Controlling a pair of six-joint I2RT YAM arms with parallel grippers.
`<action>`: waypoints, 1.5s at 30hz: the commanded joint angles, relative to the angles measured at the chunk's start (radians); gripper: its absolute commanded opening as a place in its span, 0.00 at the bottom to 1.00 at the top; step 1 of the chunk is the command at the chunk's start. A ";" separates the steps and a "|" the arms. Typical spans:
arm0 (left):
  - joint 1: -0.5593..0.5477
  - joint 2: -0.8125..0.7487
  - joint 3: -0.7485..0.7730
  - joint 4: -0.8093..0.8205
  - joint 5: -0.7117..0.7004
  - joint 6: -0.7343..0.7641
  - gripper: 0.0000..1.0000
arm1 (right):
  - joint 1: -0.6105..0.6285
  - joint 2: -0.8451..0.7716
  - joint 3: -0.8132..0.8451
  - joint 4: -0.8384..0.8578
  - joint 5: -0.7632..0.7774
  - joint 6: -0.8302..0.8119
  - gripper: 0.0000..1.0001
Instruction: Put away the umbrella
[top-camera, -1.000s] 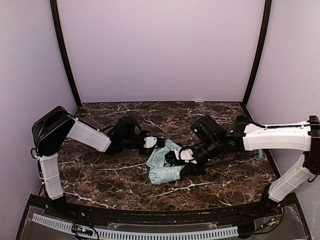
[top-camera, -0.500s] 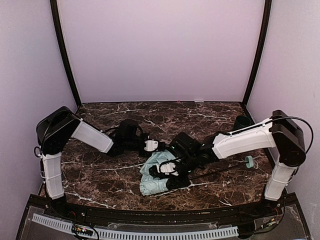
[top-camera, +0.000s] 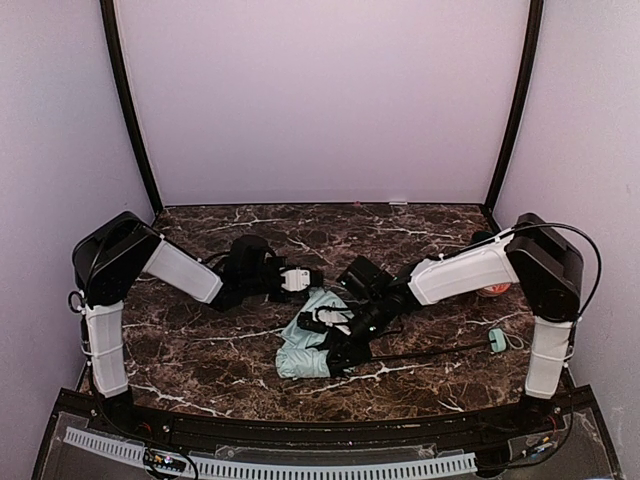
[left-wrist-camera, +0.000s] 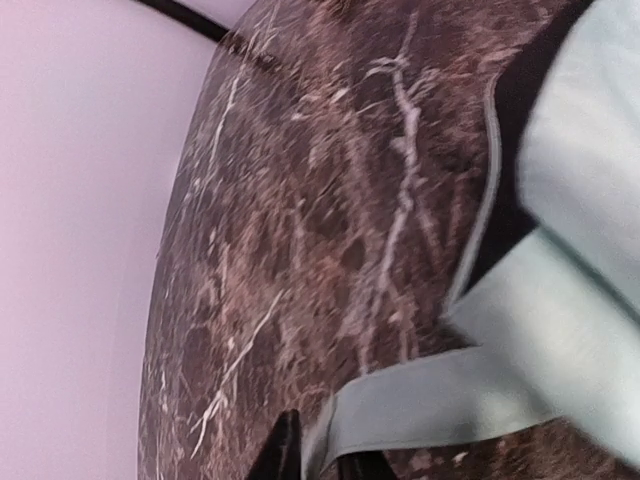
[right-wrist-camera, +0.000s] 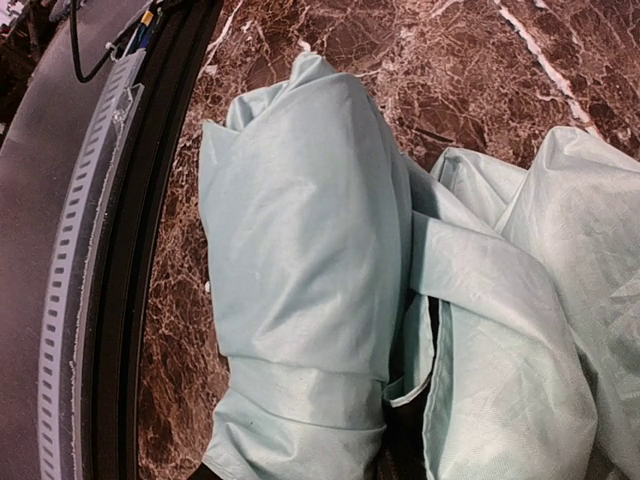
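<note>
Over the last second the right arm has folded inward and the umbrella (top-camera: 305, 350) has slid with it toward the near left of the table (top-camera: 200, 350). Its small handle (top-camera: 497, 340) and an orange round object (top-camera: 493, 290) now show by the right wall.

The right gripper (top-camera: 335, 325) sits on top of the crumpled mint fabric; whether its jaws are wide or closed on the cloth cannot be told. The left gripper (top-camera: 297, 281) meets the bundle's far edge. In its wrist view a mint band of fabric (left-wrist-camera: 420, 410) runs in between the dark fingertips (left-wrist-camera: 285, 455), which stand narrow around it.

The thin black shaft (top-camera: 430, 351) stretches rightward across the marble to the handle. The black front rim (right-wrist-camera: 150, 250) lies just beside the fabric. Bare marble spreads to the left of the bundle and behind both grippers up to the back wall.
</note>
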 joint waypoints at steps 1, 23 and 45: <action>0.031 -0.011 -0.021 0.118 -0.129 -0.027 0.22 | -0.032 0.105 -0.034 -0.219 -0.002 0.125 0.00; -0.266 -0.738 -0.305 -0.478 0.069 -0.349 0.70 | -0.113 0.225 0.068 -0.282 -0.078 0.149 0.00; -0.440 -0.385 -0.278 -0.450 -0.367 -0.295 0.70 | -0.120 0.266 0.144 -0.374 -0.074 0.096 0.00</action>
